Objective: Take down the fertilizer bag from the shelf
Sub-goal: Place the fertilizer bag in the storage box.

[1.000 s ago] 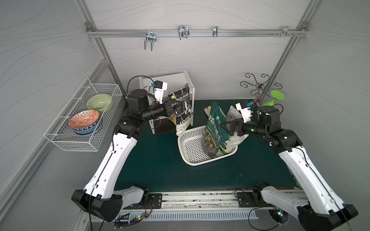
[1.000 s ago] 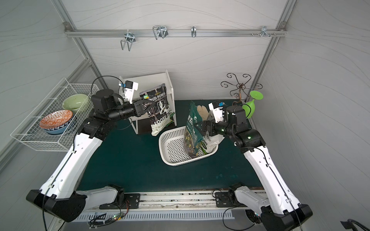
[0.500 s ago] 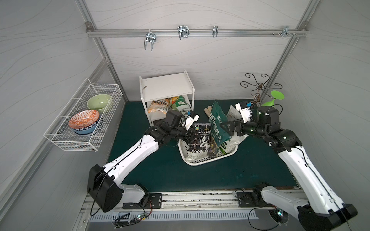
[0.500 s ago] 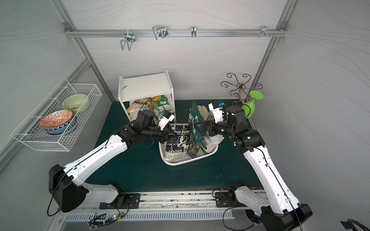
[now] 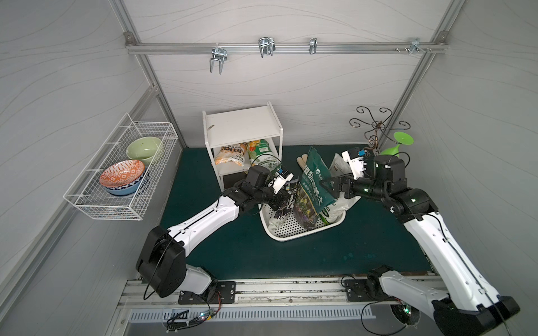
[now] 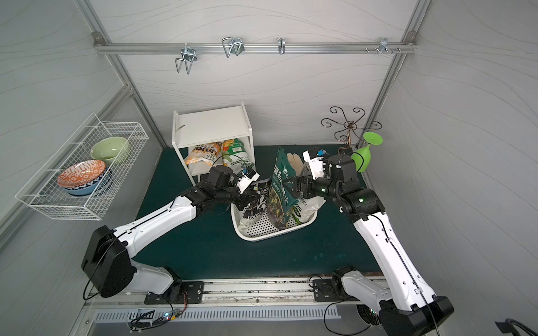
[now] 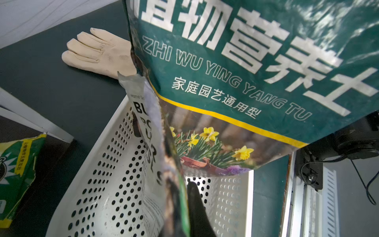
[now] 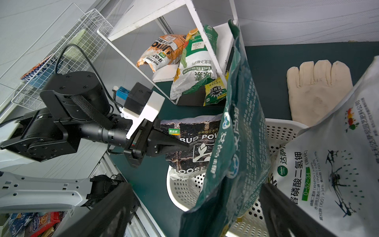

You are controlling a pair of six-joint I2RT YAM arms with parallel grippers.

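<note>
Black and white print, reading BUD POWER and LOOSE SOIL, marks the fertilizer bag. It is off the shelf and stands in the white perforated basket on the table, at the end nearer the shelf. Both top views show its lower end down inside the basket.

Your left hand is closed tight on the bag's upper edge, with the arm reaching in from the shelf side. In the right wrist view, the pinch sits beside the BUD POWER lettering.

Your right hand is spread to its full width, and its fingers straddle a dark green soil bag. That bag stands tilted in the middle of the basket, just beside the fertilizer bag. You cannot tell whether the fingers touch it.

A white bag leans at the basket's far end, behind the right hand. A pale glove lies flat on the table behind the basket. On the shelf's lower board lie an orange bag and a green-and-white bag.
</note>
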